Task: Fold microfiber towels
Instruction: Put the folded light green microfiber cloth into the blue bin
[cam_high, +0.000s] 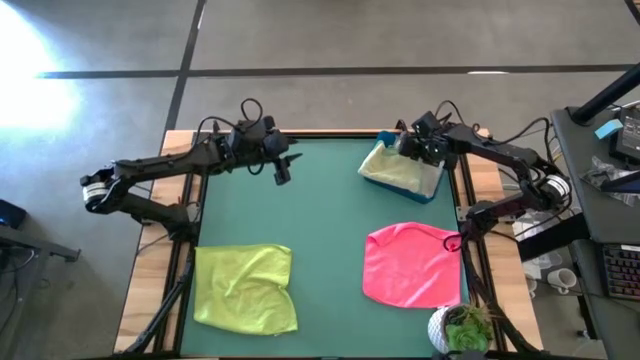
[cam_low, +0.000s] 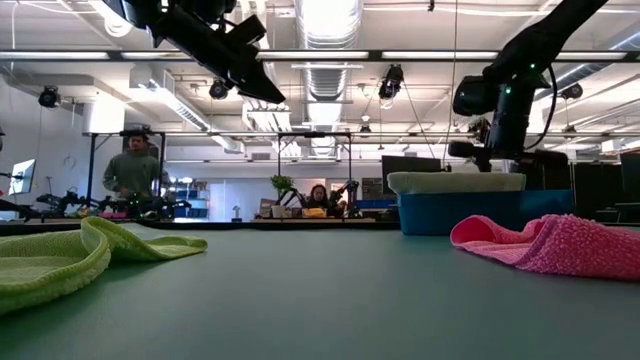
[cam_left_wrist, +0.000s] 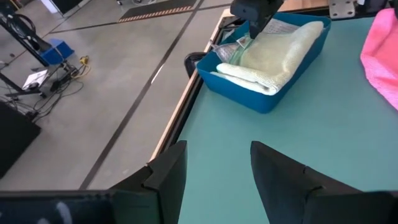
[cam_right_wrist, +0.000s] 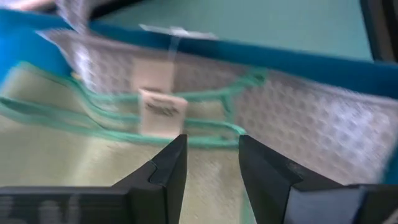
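1. Near worktop (cam_high: 330, 240) edge: lime towel (cam_high: 245, 288) and pink towel (cam_high: 410, 265), both unfolded.
2. Far side: left hand (cam_high: 282, 172) hovering, fingers apart.
3. Blue bin (cam_high: 432, 187), pale green towel (cam_high: 400, 170) inside: right hand (cam_high: 408, 148) above, fingers apart; best to pinch 1 layer at its hem.

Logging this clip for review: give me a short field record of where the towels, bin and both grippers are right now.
lime green towel: flat, near left of table
hot pink towel: flat, near right
blue bin: far right, folded pale green towel and light grey towel inside
left gripper: open, above far-left table, empty
right gripper: open, over the bin's towels
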